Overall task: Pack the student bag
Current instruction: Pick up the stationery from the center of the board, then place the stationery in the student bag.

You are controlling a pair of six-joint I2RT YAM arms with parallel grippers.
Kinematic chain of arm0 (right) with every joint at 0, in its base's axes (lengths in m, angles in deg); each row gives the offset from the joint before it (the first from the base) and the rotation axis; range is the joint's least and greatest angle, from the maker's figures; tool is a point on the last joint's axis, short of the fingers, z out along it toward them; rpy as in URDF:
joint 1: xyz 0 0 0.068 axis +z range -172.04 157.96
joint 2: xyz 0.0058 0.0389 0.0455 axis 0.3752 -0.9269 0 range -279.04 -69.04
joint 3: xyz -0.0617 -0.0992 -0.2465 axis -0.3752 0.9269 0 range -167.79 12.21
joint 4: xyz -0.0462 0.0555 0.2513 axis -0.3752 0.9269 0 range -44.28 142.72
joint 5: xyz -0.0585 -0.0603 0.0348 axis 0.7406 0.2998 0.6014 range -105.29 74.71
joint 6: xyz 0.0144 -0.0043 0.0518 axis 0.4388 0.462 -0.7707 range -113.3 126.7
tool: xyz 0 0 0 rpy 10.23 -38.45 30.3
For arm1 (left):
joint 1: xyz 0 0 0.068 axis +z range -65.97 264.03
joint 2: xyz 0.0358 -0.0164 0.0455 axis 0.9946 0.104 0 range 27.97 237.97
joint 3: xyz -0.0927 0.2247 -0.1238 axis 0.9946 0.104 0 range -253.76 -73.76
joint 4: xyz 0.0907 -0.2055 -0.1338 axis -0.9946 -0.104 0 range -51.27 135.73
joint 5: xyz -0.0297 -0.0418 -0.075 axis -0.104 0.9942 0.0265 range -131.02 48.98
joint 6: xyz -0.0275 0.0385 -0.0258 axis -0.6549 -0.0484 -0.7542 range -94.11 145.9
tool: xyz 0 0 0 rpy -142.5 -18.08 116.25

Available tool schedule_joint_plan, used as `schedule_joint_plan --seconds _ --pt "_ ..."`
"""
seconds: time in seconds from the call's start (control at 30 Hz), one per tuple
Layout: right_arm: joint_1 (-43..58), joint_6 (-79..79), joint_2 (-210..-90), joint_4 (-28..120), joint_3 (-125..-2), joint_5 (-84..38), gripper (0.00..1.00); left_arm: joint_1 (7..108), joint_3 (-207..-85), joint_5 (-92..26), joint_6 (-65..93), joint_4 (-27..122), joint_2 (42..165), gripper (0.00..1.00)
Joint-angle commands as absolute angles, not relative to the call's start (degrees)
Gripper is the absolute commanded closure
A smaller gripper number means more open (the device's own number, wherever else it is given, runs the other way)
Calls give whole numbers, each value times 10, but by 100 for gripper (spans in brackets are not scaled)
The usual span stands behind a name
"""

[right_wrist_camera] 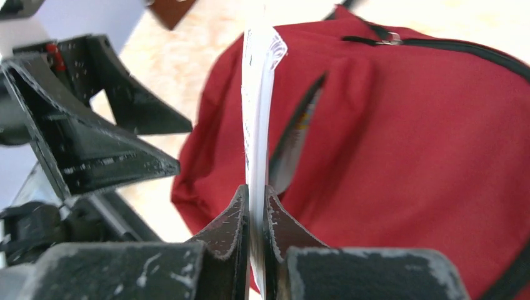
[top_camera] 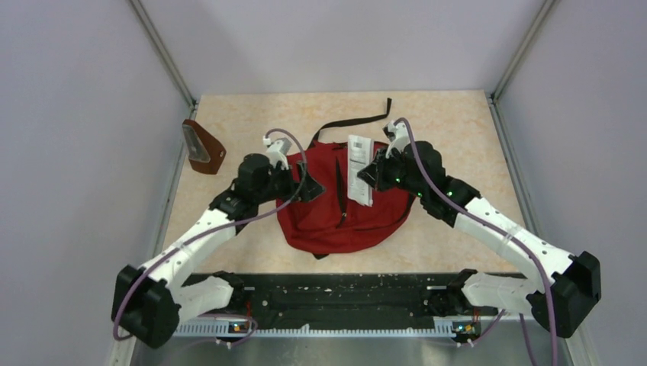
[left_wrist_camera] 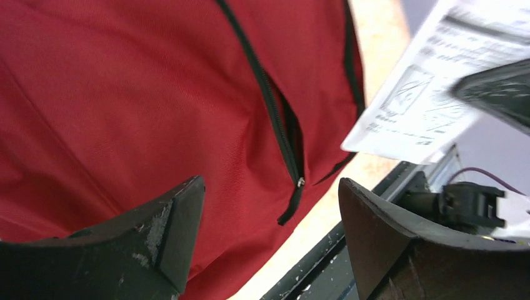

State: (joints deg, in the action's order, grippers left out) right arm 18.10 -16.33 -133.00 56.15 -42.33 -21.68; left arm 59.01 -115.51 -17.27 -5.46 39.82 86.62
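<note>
While the bag (top_camera: pixel 336 217) lies flat at the middle of the table (top_camera: pixel 458 122), between the two arms, the right gripper (top_camera: pixel 374 174) pinches a white printed sheet (top_camera: pixel 358 169) on edge, just above the bag's partly open zipper (left_wrist_camera: pixel 281 134). Left gripper (top_camera: pixel 311 188) — jaws spread wide — hovers over the red fabric beside the sheet. Brown pouch (top_camera: pixel 203 147) — well apart, near the left wall.

Count: 1 student bag (top_camera: pixel 328 221), 1 white printed sheet (top_camera: pixel 358 171), 1 brown pouch (top_camera: pixel 204 149). Left end effector (top_camera: pixel 311 188) plus right end effector (top_camera: pixel 368 174): 2.
</note>
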Motion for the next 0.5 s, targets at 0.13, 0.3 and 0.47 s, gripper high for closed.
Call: schedule_joint_plan --seconds 0.13,0.3,0.47 --pt "138 -162 -1309 586 -421 -122 100 486 -1264 -342 -82 399 1016 17" --pt "117 -175 -1298 578 -406 -136 100 463 -1305 -375 -71 379 1086 17" --pt "113 -185 -1292 545 -389 -162 100 452 -1362 -451 -59 282 1144 16"
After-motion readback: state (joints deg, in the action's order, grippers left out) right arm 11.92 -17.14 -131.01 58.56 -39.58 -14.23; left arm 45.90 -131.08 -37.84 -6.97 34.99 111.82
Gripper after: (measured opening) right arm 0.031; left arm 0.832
